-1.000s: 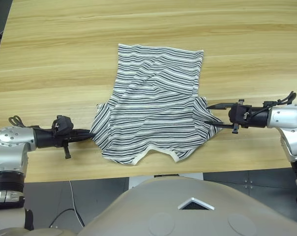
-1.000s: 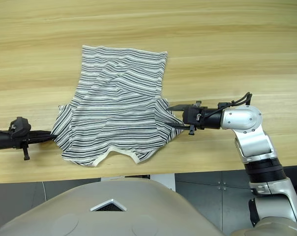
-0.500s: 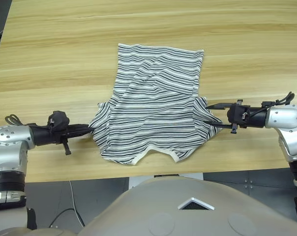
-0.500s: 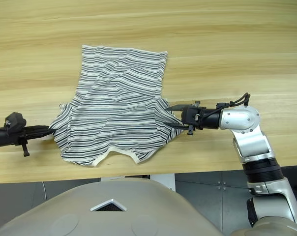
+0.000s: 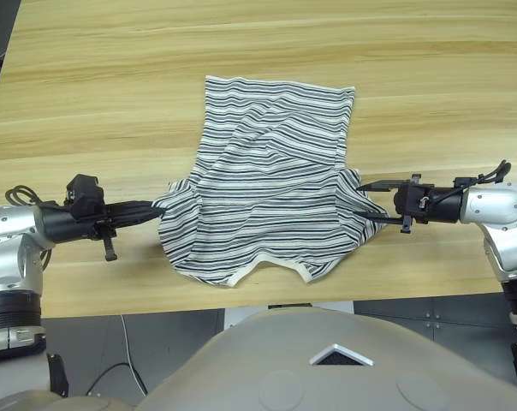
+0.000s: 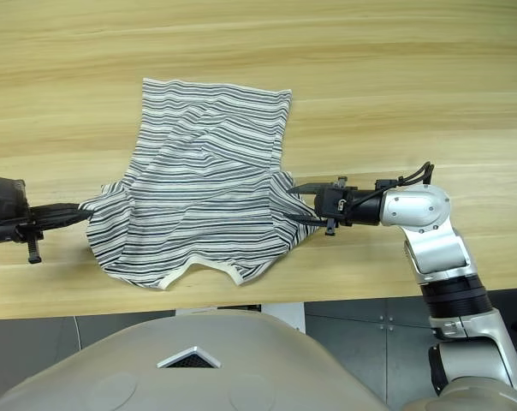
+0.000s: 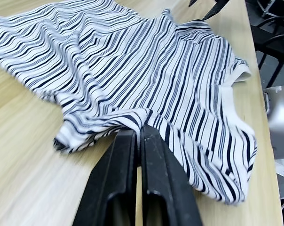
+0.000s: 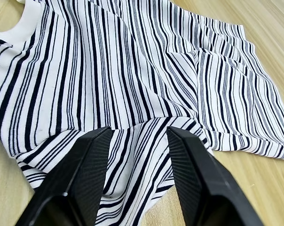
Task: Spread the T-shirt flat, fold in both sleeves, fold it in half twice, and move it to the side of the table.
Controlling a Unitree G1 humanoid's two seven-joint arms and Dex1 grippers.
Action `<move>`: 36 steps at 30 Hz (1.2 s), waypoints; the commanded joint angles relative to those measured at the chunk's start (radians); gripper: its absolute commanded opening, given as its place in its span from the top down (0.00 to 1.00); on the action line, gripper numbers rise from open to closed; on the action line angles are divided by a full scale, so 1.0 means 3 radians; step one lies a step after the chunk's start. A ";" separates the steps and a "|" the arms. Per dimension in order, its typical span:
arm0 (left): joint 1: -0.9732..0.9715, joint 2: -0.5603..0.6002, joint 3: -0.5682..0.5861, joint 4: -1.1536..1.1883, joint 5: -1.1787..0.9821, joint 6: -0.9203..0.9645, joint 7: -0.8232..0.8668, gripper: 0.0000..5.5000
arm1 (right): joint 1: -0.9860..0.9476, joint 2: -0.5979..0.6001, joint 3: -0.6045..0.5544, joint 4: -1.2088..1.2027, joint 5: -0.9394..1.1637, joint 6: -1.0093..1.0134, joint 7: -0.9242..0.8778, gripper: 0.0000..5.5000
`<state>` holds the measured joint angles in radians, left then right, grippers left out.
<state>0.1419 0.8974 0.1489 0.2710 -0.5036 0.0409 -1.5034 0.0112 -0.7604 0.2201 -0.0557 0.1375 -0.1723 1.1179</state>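
Observation:
A black-and-white striped T-shirt (image 5: 267, 188) lies rumpled on the wooden table (image 5: 87, 103), its white collar toward the near edge and its hem at the far side. My left gripper (image 5: 158, 208) is shut on the shirt's left sleeve (image 7: 92, 129), which is drawn out sideways from the body of the shirt. At the opposite side my right gripper (image 5: 365, 200) is open, and its two fingers (image 8: 88, 169) straddle the edge of the right sleeve (image 8: 146, 155) low over the table. The middle of the shirt carries diagonal folds and creases.
Bare wood stretches far beyond the shirt and out to both sides. The table's near edge (image 5: 113, 304) runs just below the collar, with grey floor past it.
My left gripper has risen a little and shifted slightly away from the near edge. The right gripper has barely shifted.

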 commanded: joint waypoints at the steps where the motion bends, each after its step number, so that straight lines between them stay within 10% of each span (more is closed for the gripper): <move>1: -0.0277 -0.0201 -0.0245 -0.0236 0.0096 0.0103 0.0099 0.98 | -0.0059 0.0027 0.0028 -0.0019 -0.0039 -0.0005 -0.0004 0.60; 19: -0.0770 -0.0830 -0.1261 -0.0287 0.0765 0.0223 0.0292 0.98 | -0.0082 0.0097 0.0104 -0.0054 -0.0077 0.0003 -0.0033 0.60; 36: -0.0715 -0.0813 -0.0777 -0.0858 0.0138 0.0726 0.0384 0.50 | -0.0154 -0.0017 -0.0170 0.0044 0.0177 0.0310 0.0066 0.60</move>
<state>-0.0743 0.6556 -0.1084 0.0179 -0.4673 0.2848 -1.4160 -0.0152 -0.7317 0.2074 -0.0678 0.1529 -0.1446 1.1201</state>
